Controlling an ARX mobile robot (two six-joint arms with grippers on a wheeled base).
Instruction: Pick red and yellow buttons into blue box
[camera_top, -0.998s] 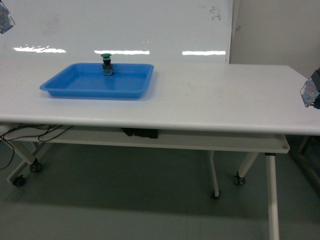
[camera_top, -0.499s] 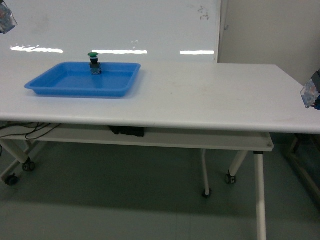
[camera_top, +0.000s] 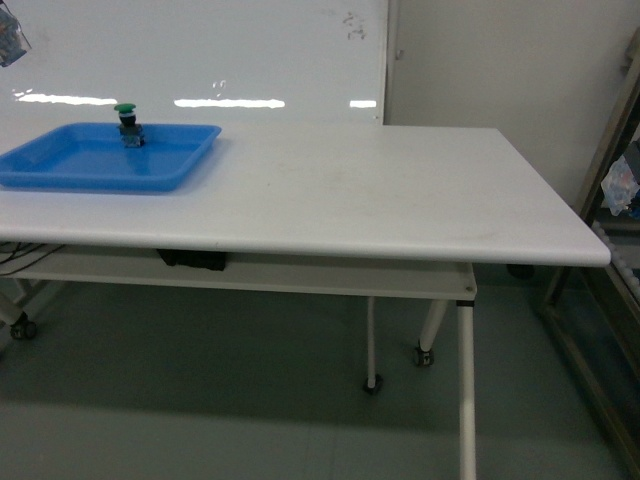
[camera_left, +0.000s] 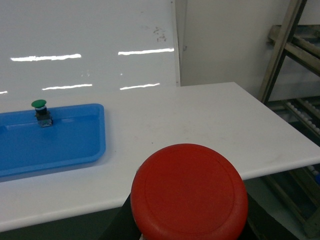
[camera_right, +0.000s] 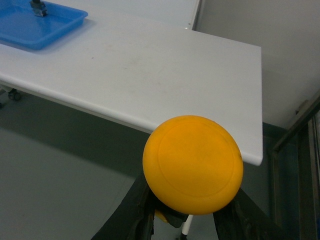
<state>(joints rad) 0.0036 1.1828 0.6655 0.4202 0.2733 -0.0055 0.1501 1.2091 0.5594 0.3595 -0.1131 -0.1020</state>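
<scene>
We found the white bench (camera_top: 380, 190) filling most of the head view, its left end cut off by the frame and its right end rounded off near a metal rack (camera_top: 610, 170) that showed only in part. A whiteboard (camera_top: 200, 50) stood behind the bench. On the bench's left part lay a shallow blue tray (camera_top: 100, 160), clipped at the left edge, with a green-capped button (camera_top: 127, 122) standing upright at its far side. A dark object (camera_top: 192, 259) sat on the shelf under the bench; we could not identify it.

Only a bit of the blue box appeared, at the right edge of the left wrist view.

In the left wrist view the red button (camera_left: 190, 192) filled the lower frame, cap toward the camera, its body hidden behind the cap. The left claw (camera_left: 190, 225) was almost wholly masked by it; only dark edges showed beside the cap, and we judged it pinched on the red button. In the right wrist view the yellow button (camera_right: 192, 163) sat likewise, held off the bench's near edge, with the dark fingers (camera_right: 140, 210) of the right claw (camera_right: 187, 215) clamped under it on both sides.
</scene>
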